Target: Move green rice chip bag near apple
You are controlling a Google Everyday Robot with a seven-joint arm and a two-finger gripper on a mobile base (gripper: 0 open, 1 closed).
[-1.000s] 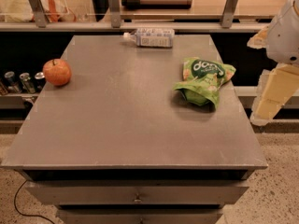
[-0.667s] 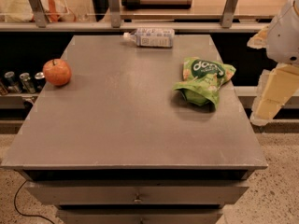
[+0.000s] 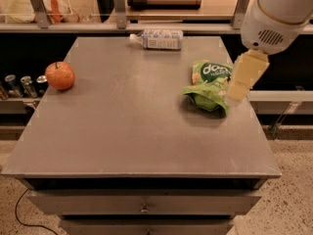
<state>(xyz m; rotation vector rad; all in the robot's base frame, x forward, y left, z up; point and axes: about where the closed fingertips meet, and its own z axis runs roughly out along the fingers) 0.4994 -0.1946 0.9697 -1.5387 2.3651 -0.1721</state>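
The green rice chip bag [image 3: 208, 84] lies on the right part of the grey table [image 3: 132, 126]; it is bright green with white lettering. The apple [image 3: 60, 75], red-orange and round, sits near the table's left edge, far from the bag. My gripper [image 3: 244, 77], with pale cream-coloured fingers, hangs from the white arm [image 3: 276, 13] at the upper right. It is just over the bag's right edge and hides a part of it.
A plastic bottle [image 3: 157, 38] with a white-and-blue label lies on its side at the table's back edge. Several cans [image 3: 22, 84] stand on a lower shelf to the left. A rail with metal posts runs behind the table. Drawers are below the front edge.
The arm has swung in from the right, and the gripper now stands over the bag's right edge. The bag, apple and bottle have not moved.
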